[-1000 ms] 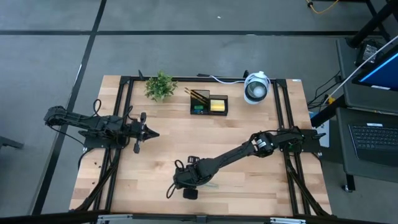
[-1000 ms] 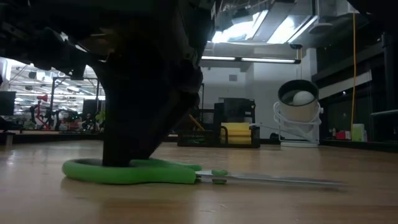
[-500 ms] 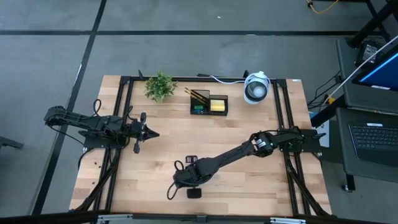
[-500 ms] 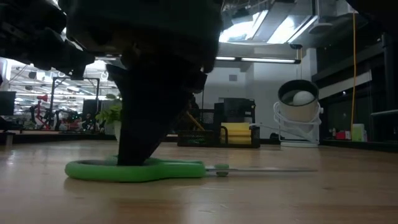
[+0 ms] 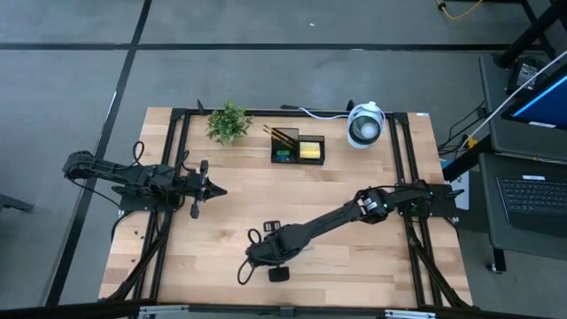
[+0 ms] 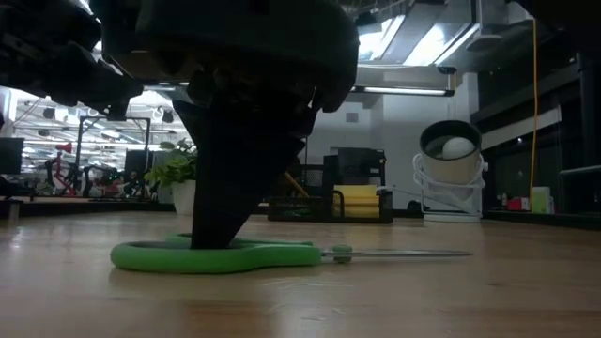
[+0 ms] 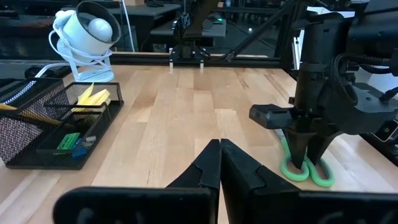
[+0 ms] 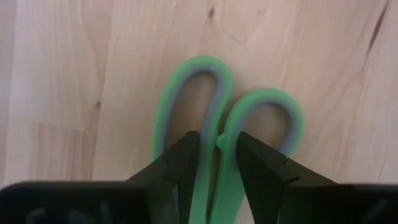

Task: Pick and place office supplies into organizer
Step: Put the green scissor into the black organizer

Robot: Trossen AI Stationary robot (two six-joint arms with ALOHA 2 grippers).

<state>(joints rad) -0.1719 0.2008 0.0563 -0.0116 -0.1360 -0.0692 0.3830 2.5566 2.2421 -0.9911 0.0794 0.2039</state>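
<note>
right tool (image 8: 216,163) clamped on green scissors (image 8: 230,124) handles, left tool (image 7: 219,163) closed, idle

Bright green on the loops of the scissors (image 8: 219,134), greyer along their inner edges. Pale, blond wood grain with darker streaks and small knots across the table (image 5: 354,266). Black mesh for the organizer (image 7: 37,134), holding a yellow sticky-note pad (image 7: 92,96) and tiny green and blue pieces (image 7: 71,143). Leafy green on the potted plant (image 5: 229,121). White shell with a grey face on the round device (image 5: 364,123). Black on both arms and the right gripper (image 8: 214,163).
</note>
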